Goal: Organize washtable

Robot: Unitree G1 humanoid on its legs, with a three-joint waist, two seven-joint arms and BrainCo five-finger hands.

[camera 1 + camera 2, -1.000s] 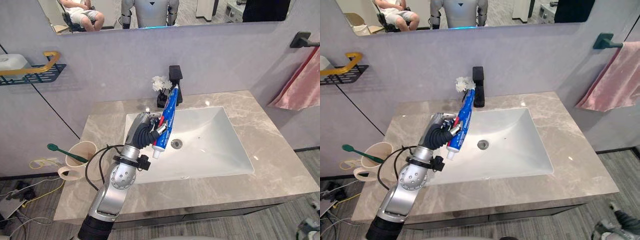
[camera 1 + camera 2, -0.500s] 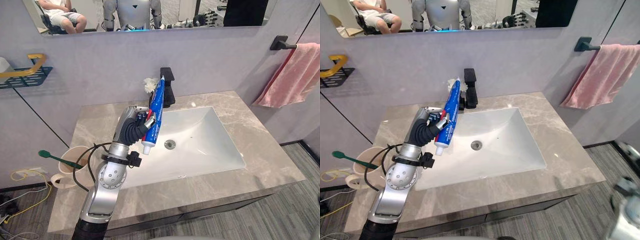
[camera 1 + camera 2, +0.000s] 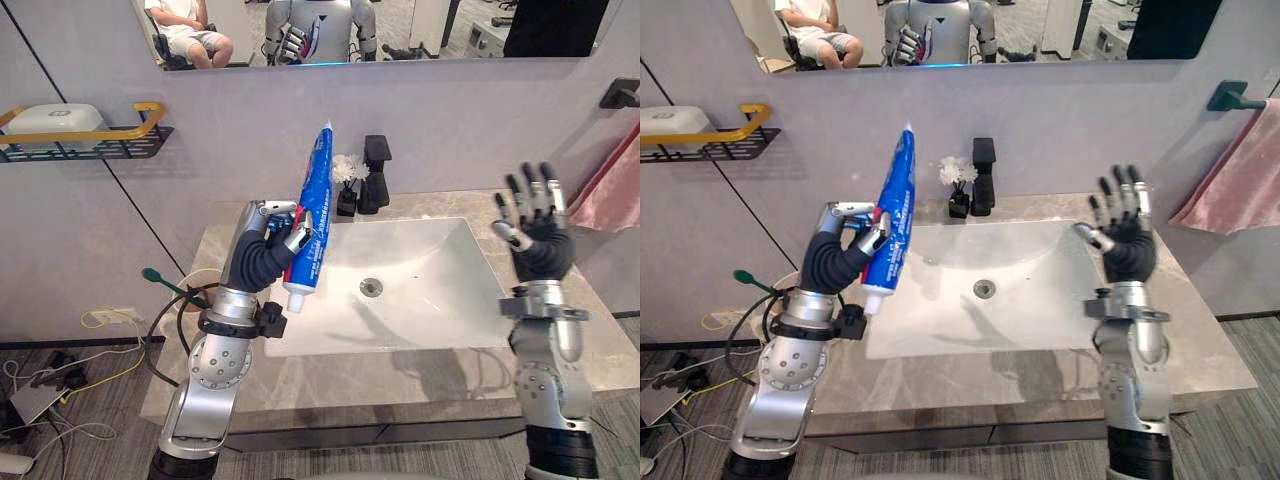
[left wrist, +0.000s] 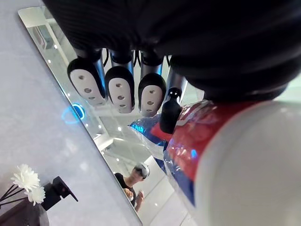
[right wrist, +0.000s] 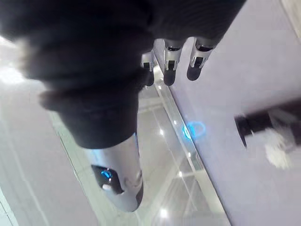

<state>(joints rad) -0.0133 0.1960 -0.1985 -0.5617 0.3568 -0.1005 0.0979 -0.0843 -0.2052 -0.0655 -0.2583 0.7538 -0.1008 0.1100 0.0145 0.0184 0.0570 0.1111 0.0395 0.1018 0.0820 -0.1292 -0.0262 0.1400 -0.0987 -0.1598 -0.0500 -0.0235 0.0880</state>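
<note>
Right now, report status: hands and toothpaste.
Left hand shut on toothpaste tube, cap down, above left edge of sink. Right hand open, raised, empty. Nothing between them.

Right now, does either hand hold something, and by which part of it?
The left hand holds the blue toothpaste tube by its lower part, just above the white cap, which points down. The right hand is raised, open, and holds nothing.

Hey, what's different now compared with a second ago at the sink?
The right hand has come up into view by the right side of the sink, fingers spread open, holding nothing. The left hand stays curled round the toothpaste tube, cap down, and seems to have lifted it slightly. The camera shifted too. The faucet and little flower vase stand as before.
</note>
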